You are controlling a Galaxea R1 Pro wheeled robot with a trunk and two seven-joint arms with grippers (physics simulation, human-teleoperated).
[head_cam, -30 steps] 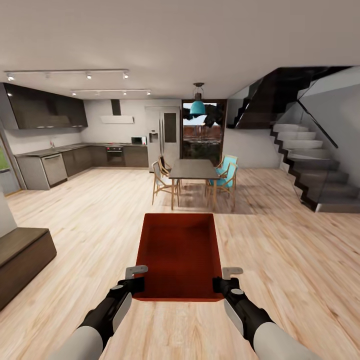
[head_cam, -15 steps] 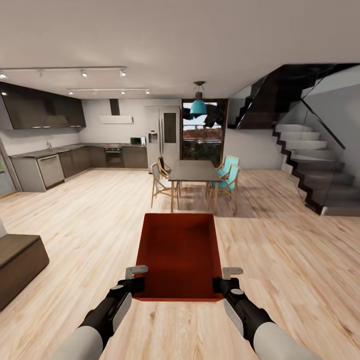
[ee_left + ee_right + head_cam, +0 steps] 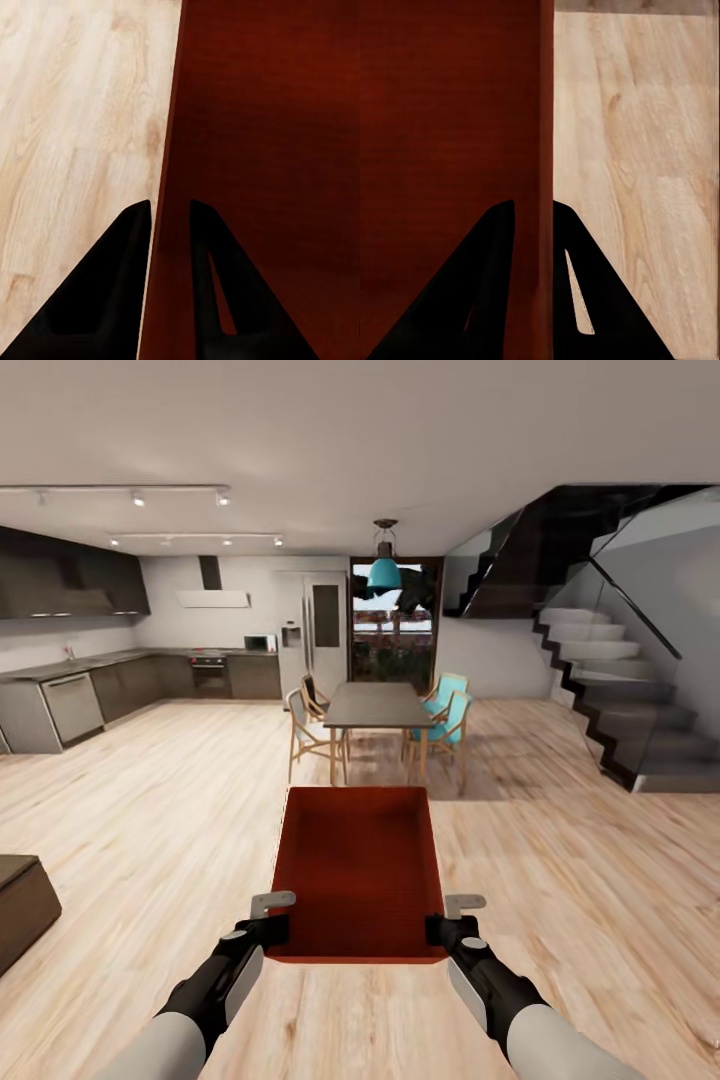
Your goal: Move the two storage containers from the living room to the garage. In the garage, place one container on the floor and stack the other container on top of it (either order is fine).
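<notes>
The whole room has slid sideways in the head view over the last second: the bench [image 3: 20, 900] at the left edge has nearly gone out of sight, the kitchen [image 3: 120, 660] has drifted left, and the table [image 3: 375, 705] sits a touch nearer. That is the robot turning and rolling on, not the furniture moving. The bin [image 3: 360, 870] and both arms keep exactly the same place in the picture, so the carry is steady.

My reading is that this is the transport leg, still on light plank floor [image 3: 560, 880], with no garage door or grey concrete showing yet; the setting-down and stacking are all ahead.

Counted, largest first: one staircase [image 3: 610, 690] at the right, one table, four chairs around it as far as I can make out, one teal lamp [image 3: 384, 572], and one bin. I would not swear a second is not nested under it.

The bin is held out in front, level, above the planks. The left gripper [image 3: 268, 920] pinches its left wall, one finger inside and one outside, seen clearly in the left wrist view [image 3: 169, 225]. The right gripper [image 3: 452, 922] clamps the right wall likewise [image 3: 534, 225].
</notes>
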